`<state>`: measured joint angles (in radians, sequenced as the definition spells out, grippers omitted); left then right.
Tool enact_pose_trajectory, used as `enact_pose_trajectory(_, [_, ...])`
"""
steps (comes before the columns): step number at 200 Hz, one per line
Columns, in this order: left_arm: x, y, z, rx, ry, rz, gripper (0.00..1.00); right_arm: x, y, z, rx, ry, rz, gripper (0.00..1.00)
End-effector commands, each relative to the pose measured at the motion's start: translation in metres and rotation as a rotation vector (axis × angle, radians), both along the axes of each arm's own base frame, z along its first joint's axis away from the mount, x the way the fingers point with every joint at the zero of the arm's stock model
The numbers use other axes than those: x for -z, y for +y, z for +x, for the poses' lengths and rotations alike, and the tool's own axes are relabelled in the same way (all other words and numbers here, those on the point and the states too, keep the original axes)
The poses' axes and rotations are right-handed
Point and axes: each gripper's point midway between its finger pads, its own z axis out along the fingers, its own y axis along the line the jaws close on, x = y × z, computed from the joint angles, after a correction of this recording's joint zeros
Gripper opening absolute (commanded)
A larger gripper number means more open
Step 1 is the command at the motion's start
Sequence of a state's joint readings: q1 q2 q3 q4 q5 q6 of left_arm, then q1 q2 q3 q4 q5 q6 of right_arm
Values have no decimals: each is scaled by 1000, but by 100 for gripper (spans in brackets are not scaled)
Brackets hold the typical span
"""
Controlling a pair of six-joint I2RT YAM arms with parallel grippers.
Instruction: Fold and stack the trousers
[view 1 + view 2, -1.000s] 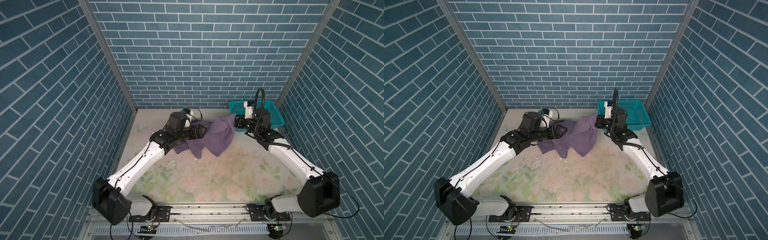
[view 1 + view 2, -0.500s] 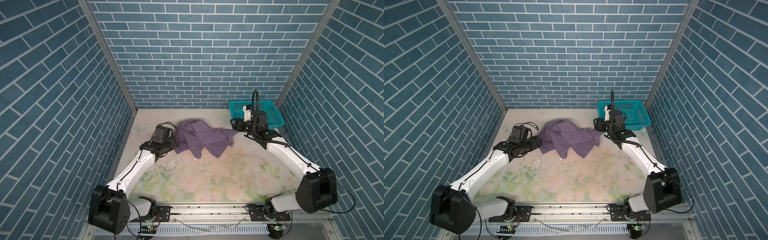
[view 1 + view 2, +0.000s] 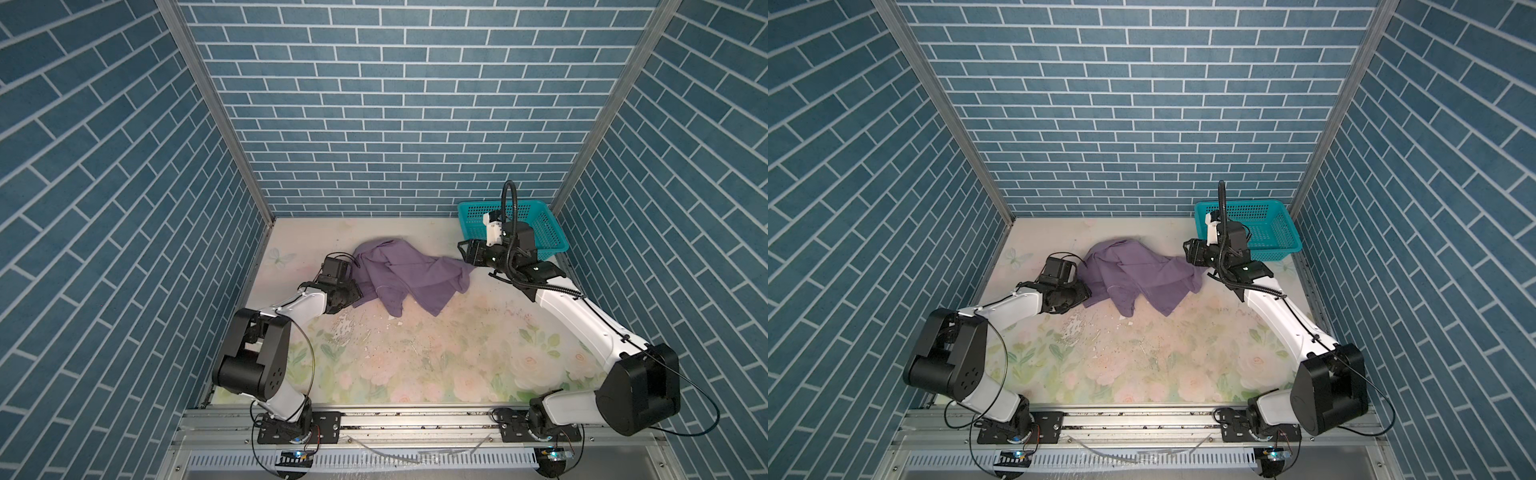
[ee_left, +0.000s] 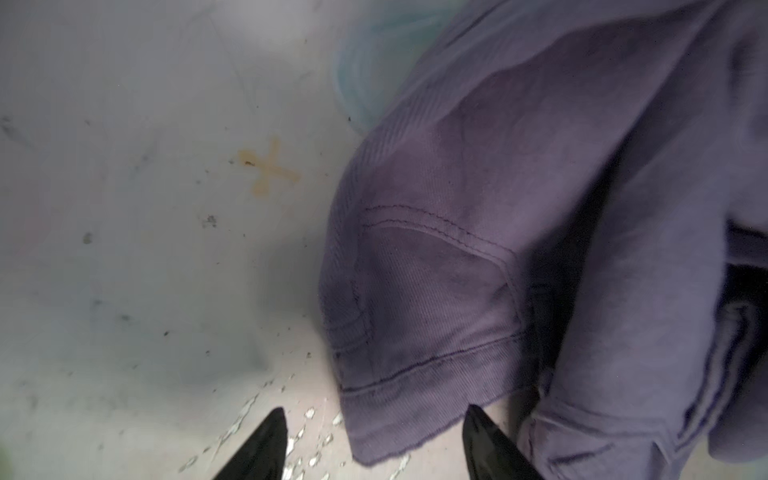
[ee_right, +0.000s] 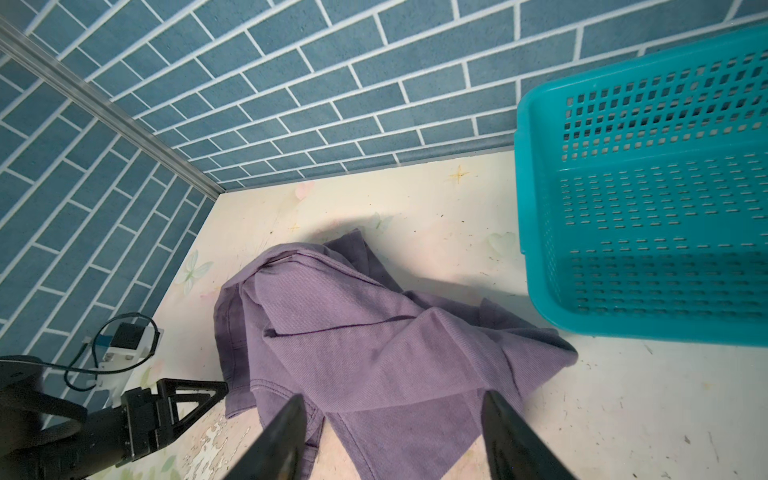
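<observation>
While unfolded, the trousers (image 3: pixel 411 274) lie as one crumpled dusty-purple heap on the far middle of the floral desk (image 3: pixel 436 357), seen in both top views.

Teal basket (image 3: pixel 530 210): perforated plastic, far right corner of the desk, just beside the heap's right end.

Left arm (image 3: pixel 299 309): low at the heap's left edge. Left jaws parted, gripping nothing; a stitched hem corner (image 4: pixel 399 415) lies on the desk between the two black fingertips (image 4: pixel 266 449).

Right arm (image 3: pixel 573 316): at the heap's right end, in front of the basket. Right jaws parted, holding nothing; they are clear above the cloth, not touching it.
</observation>
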<state>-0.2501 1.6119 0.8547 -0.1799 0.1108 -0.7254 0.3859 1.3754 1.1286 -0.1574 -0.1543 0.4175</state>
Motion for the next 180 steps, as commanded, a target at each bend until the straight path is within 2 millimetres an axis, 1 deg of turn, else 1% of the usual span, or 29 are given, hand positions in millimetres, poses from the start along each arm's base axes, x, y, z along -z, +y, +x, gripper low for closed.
enact_pose_trajectory(1, [-2, -5, 23, 0, -41, -35, 60, -15, -11, -1, 43, -37, -35, 66])
enact_pose_trajectory(7, [2, -6, 24, -3, -28, -41, 57, -14, -11, -1, 44, -33, -35, 66])
enact_pose_trajectory(10, [4, -6, 24, -5, -23, -42, 56, -14, -15, 0, 65, -33, -45, 66])
enact_pose_trajectory(19, [8, -7, 25, -7, -12, -49, 53, -14, -19, 1, 82, -31, -53, 66])
enact_pose_trajectory(25, [11, -7, 25, -8, -8, -51, 49, -12, -20, 1, 89, -23, -60, 66])
enact_pose_trajectory(31, [12, -7, 25, -11, -6, -55, 40, -11, -21, 1, 94, -18, -66, 66])
enact_pose_trajectory(42, [12, -7, 26, -12, -5, -61, 20, -8, -22, 1, 98, -8, -73, 66])
enact_pose_trajectory(55, [5, -6, 28, -13, -13, -61, 0, -6, -22, 1, 97, 1, -76, 66])
enact_pose_trajectory(64, [-6, -5, 30, -7, -26, -51, 0, -6, -20, 1, 90, 2, -75, 65])
enact_pose_trajectory(72, [-20, -3, 32, 3, -41, -33, 0, -6, -17, 1, 76, 4, -68, 65])
enact_pose_trajectory(79, [-38, 0, 34, 20, -60, -2, 0, -6, -13, 2, 57, 0, -58, 63])
enact_pose_trajectory(83, [-52, 2, 37, 25, -82, 18, 0, -6, -12, 4, 54, -6, -56, 63])
enact_pose_trajectory(87, [-63, 6, 36, 37, -88, 46, 0, -7, -6, 3, 21, -3, -38, 62])
enact_pose_trajectory(96, [-100, 13, 41, 59, -139, 109, 0, -7, 3, 3, -16, 0, -17, 60])
enact_pose_trajectory(107, [-145, 23, 39, 85, -183, 188, 0, -4, 15, 4, -56, 11, -19, 59])
enact_pose_trajectory(108, [-147, 24, 38, 90, -182, 198, 0, -4, 16, 4, -59, 12, -20, 59])
enact_pose_trajectory(117, [-190, 31, 37, 105, -246, 252, 0, 0, 27, 4, -93, 19, -53, 59])
enact_pose_trajectory(137, [-273, 46, 25, 94, -406, 330, 0, 9, 59, 1, -199, 1, -173, 60])
enact_pose_trajectory(148, [-308, 56, 15, 54, -489, 364, 0, 12, 77, 0, -253, -17, -228, 61])
enact_pose_trajectory(156, [-328, 65, 7, 18, -541, 383, 0, 16, 90, -3, -295, -23, -252, 64])
enact_pose_trajectory(165, [-349, 72, -4, -12, -598, 401, 0, 18, 103, -4, -327, -28, -255, 67])
enact_pose_trajectory(172, [-360, 78, -11, -32, -628, 415, 0, 20, 111, -5, -349, -30, -247, 69])
enact_pose_trajectory(174, [-364, 79, -13, -38, -639, 419, 0, 21, 114, -6, -356, -30, -245, 71])
enact_pose_trajectory(176, [-366, 80, -15, -40, -645, 426, 0, 21, 116, -6, -362, -30, -240, 80])
enact_pose_trajectory(177, [-368, 81, -16, -43, -648, 429, 0, 22, 117, -6, -364, -30, -239, 82])
enact_pose_trajectory(178, [-369, 82, -17, -46, -651, 432, 0, 22, 118, -7, -367, -31, -237, 90])
enact_pose_trajectory(180, [-371, 83, -18, -48, -656, 435, 0, 23, 120, -7, -373, -31, -235, 97])
